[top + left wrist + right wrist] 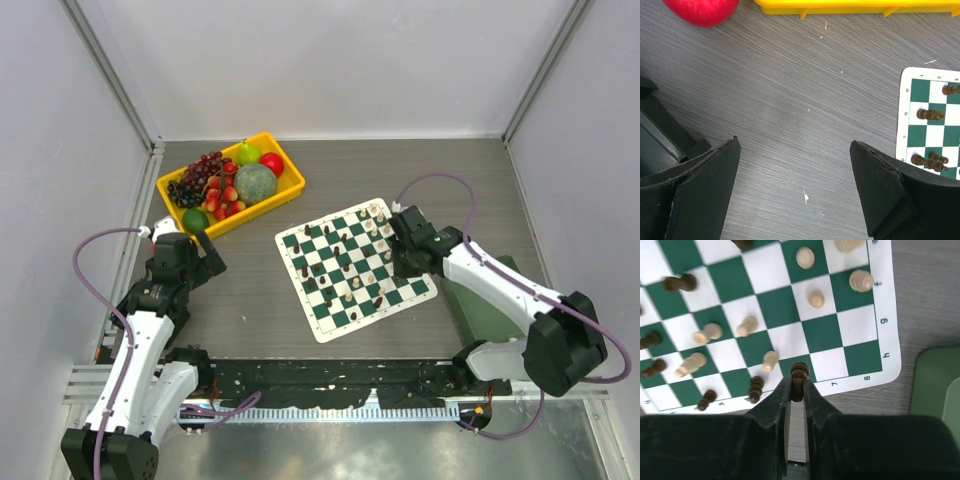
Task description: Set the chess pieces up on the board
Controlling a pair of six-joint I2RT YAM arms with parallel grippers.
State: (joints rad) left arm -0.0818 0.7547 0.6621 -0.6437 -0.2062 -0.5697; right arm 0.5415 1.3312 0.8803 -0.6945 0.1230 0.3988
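Top external worktop (pixel 250 310): a grey wood-grain surface carries everything. A yellow plastic tray of fruit (pixel 262 208) is set at the far left, and a plain green tray (pixel 468 312) at the right under the right arm.
Board (pixel 862 357): the thin green-and-white checkered mat is laid at an angle mid-worktop. The set-up is judged only part done, since the pieces are scattered rather than ranked.
Left jaws (pixel 795 145): these are spread wide over bare worktop beside the board's left edge, and nothing is held.
Right jaws (pixel 798 387): these are nearly together, pressed against both sides of one piece at the board's right edge. The step in hand is judged to be the pick-up of that piece.
Chess pieces (pixel 861 280): small cream and dark brown turned figures are mixed across the squares.
Dark brown piece (pixel 799 371): it is seated between the jaw tips by the border row, its head protruding beyond them, with a cream piece (pixel 770 360) just beside it. Whether it is off the mat cannot be told. A straight lift clear of the neighbours is called for if it is not, then a carry to a home square.
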